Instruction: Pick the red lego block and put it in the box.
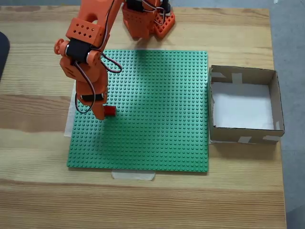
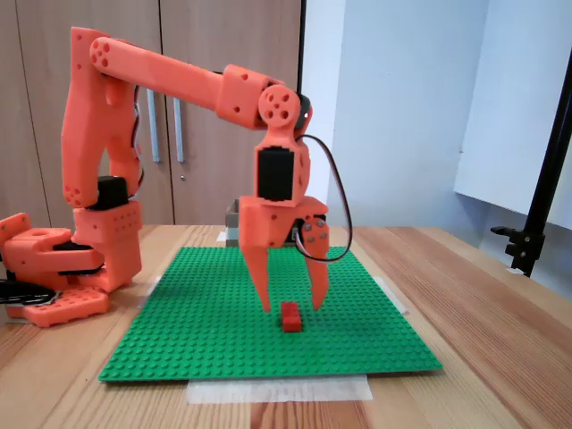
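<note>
The red lego block sits on the left part of the green baseplate. My orange gripper points down over it and is open. In a fixed view from the side, one fingertip stands on each side of the block, low above the plate, and I cannot tell whether either touches it. The box stands on the table just right of the baseplate, open-topped, with nothing on its white bottom.
The arm's orange base stands at the back edge of the baseplate. Bare wooden table surrounds the plate. A strip of tape holds the plate's front edge.
</note>
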